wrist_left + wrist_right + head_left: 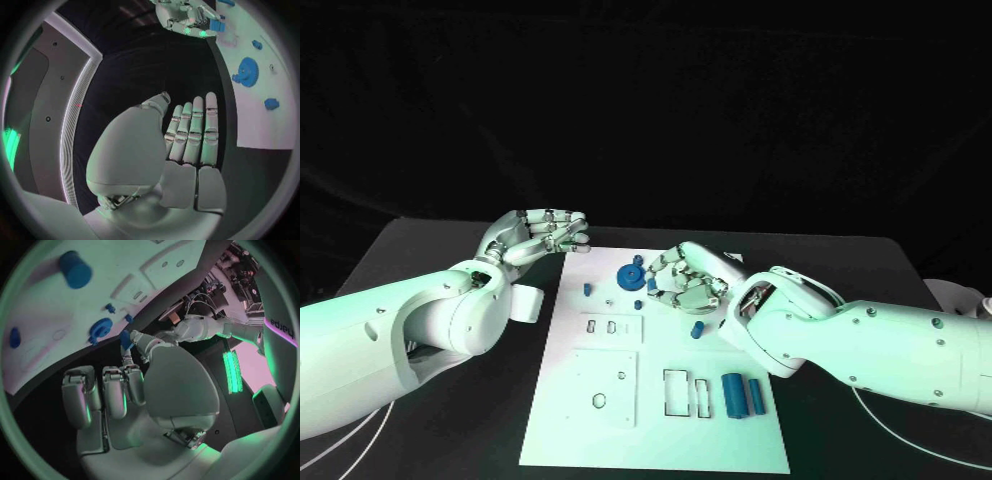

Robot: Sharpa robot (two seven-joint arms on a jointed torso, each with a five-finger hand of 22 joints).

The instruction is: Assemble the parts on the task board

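The white task board lies in the middle of the table. A blue gear stands near its far end, with small blue parts around it and two blue cylinders lower on its right. My right hand hovers over the board just right of the gear and pinches a small blue part between its thumb and a fingertip. The left wrist view shows that part too. My left hand is by the board's far left corner, holding nothing, its fingers stretched side by side.
White inset plates with slots and holes sit in the board's near half. Black tabletop surrounds the board. A white block on my left arm hangs close to the board's left edge.
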